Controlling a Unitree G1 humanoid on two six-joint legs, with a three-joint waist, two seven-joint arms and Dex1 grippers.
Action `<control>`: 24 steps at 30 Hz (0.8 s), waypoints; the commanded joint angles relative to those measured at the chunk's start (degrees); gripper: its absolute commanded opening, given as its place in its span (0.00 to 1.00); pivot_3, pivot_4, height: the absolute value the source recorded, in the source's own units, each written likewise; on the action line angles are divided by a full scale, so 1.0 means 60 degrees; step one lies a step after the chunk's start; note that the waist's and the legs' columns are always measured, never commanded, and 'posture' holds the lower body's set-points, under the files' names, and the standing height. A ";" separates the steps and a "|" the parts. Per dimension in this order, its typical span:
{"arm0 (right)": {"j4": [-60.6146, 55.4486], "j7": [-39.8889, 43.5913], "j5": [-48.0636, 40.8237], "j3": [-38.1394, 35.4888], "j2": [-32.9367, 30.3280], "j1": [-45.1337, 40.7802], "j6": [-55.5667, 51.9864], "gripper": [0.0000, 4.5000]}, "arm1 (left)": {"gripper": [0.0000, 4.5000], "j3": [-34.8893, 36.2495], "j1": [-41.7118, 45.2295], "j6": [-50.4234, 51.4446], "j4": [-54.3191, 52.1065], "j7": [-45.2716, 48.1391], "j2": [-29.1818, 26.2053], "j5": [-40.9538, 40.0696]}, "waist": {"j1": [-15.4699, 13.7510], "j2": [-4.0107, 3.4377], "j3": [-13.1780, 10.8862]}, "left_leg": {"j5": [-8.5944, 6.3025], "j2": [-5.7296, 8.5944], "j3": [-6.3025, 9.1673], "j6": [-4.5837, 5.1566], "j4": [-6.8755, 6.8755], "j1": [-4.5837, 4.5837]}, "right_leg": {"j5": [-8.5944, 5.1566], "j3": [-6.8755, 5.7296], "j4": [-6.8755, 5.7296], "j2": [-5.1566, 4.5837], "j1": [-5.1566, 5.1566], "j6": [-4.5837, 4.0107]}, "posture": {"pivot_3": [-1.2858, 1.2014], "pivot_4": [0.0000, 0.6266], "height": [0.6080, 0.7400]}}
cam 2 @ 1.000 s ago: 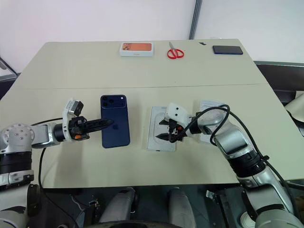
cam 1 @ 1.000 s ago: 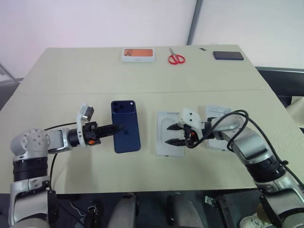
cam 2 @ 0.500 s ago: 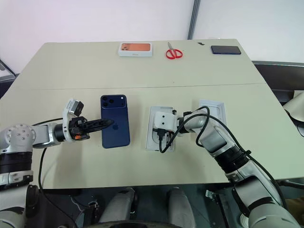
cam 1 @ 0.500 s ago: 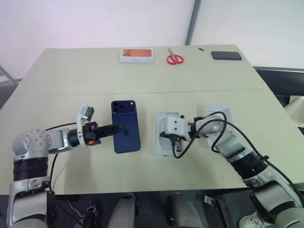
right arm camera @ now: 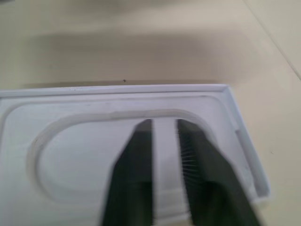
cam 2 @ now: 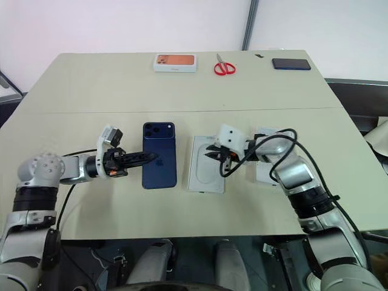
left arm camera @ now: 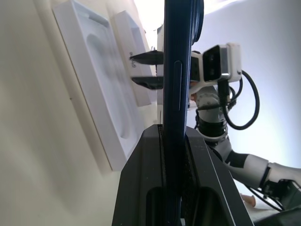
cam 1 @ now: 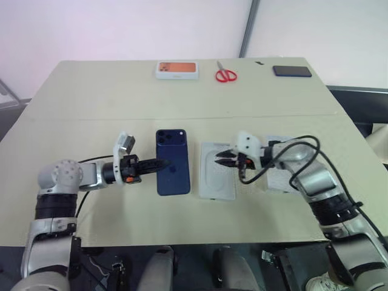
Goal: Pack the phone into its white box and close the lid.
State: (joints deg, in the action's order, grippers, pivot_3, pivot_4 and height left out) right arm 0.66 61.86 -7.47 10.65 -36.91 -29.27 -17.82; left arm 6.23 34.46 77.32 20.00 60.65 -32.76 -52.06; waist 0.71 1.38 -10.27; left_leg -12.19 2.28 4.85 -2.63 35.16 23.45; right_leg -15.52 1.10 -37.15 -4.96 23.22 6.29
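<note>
Left pincer (cam 1: 159, 163) grips the phone (cam 1: 173, 161) (held level).

phone (cam 1: 173, 161) carried closer to the insert (cam 1: 217, 179) — right fingers (cam 1: 225, 159) lifted

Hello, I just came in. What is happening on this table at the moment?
The robot is packing a phone. Its left pincer is shut on the dark blue phone, gripping it by one long edge, next to a flat white insert with an oval recess. The right pincer, fingers a little apart, hovers over that insert and holds nothing. Another white box piece lies behind the right arm. The phone is not yet in any box.
</note>
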 commanded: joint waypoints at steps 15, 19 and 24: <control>-0.1483 0.0228 -0.1763 -0.2165 -0.0713 0.2352 0.0814 0.97 | 0.00 -0.1305 0.1976 -0.0757 0.2041 0.1051 0.1849 0.1377 | 0.0045 0.0001 -0.0006 | 0.0000 -0.0006 -0.0003 0.0003 0.0010 0.0001 | 0.0000 0.0003 -0.0006 0.0023 -0.0002 0.0002 | 0.52 0.24 1.00; -0.1477 0.0044 -0.1718 -0.2101 -0.0655 0.2294 0.0837 0.97 | 0.00 -0.1264 0.1991 -0.0858 0.2017 0.0821 0.2124 0.1622 | 0.0019 0.0003 -0.0007 | 0.0000 -0.0006 -0.0002 0.0003 0.0012 0.0001 | 0.0000 0.0003 -0.0005 0.0022 -0.0004 0.0002 | 0.52 0.24 1.00; -0.1338 -0.0044 -0.1604 -0.1910 -0.0615 0.2195 0.0908 0.97 | 0.00 -0.1211 0.1976 -0.0867 0.1948 0.0548 0.2477 0.1800 | 0.0015 0.0003 -0.0007 | 0.0000 -0.0005 -0.0002 0.0003 0.0013 0.0002 | 0.0000 0.0004 -0.0005 0.0022 -0.0005 0.0002 | 0.52 0.24 1.00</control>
State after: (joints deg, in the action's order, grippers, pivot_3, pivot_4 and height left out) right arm -6.40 61.90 -16.98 -0.54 -40.55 -15.41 -13.49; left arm -1.74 44.83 72.63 33.22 63.98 -18.47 -40.73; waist 0.80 1.40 -10.31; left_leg -12.19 2.25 4.84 -2.62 35.24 23.46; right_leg -15.52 1.13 -37.18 -4.82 23.19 6.30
